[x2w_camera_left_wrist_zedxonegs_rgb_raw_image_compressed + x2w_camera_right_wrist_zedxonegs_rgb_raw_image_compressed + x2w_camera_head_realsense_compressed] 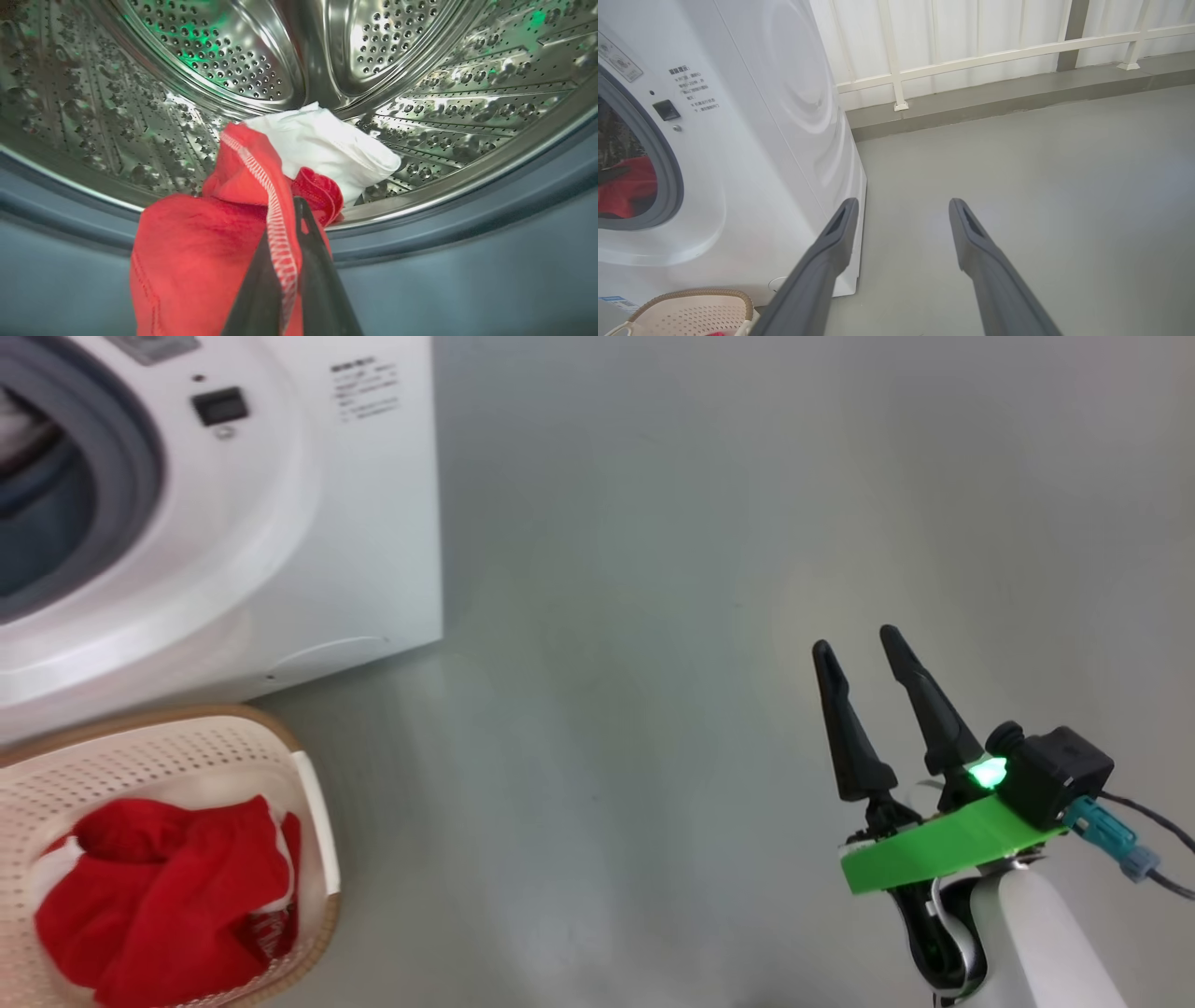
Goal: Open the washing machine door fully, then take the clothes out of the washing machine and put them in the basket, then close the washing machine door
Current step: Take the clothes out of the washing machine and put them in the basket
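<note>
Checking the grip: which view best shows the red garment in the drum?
Left wrist view: left claw shut on the red garment, close up. Right wrist view gives a small red patch of it; head view's drum is too dim.

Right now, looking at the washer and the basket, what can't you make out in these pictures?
- Head view: printed labels on the washing machine, too small to read.
- Head view: the basket runs off the left and bottom edges; red clothes cover its bottom.
- Left wrist view: the red garment up front hides the part of the drum behind it.
</note>
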Available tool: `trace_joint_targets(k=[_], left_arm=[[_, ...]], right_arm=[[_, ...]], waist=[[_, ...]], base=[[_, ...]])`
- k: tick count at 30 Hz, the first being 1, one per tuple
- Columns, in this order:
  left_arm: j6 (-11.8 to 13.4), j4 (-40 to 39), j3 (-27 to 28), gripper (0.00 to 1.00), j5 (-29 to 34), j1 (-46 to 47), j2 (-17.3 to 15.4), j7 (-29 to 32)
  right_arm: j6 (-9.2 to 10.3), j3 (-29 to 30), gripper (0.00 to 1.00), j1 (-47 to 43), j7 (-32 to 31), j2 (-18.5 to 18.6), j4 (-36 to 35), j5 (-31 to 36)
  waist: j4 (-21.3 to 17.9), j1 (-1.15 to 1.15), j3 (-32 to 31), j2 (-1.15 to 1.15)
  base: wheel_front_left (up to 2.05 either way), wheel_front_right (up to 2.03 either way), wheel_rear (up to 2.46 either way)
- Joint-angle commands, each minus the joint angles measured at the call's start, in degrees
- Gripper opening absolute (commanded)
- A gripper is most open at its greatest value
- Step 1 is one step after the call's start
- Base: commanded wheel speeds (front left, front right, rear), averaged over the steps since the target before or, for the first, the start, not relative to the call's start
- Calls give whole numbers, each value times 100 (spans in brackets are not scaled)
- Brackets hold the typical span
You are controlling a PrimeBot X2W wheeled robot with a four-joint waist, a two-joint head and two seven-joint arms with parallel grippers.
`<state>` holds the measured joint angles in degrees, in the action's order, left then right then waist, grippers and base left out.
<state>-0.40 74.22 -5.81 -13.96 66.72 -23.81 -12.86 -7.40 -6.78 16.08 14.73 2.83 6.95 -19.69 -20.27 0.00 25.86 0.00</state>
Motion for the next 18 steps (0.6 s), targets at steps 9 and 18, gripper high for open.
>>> trace_joint_targets(k=[9,18], left_arm=[[-212,-1275,431,0,-329,-943,-46,-211],[-323,-3029,982,0,-368,-2123,252,-213]], right_arm=[[-9,40,100,-341,27,5,-67,239],[-9,117,100,-448,27,5,-8,347]], waist=[[498,0,-486,0],[721,0,-735,0]], base=[[0,0,0],[0,0,0]])
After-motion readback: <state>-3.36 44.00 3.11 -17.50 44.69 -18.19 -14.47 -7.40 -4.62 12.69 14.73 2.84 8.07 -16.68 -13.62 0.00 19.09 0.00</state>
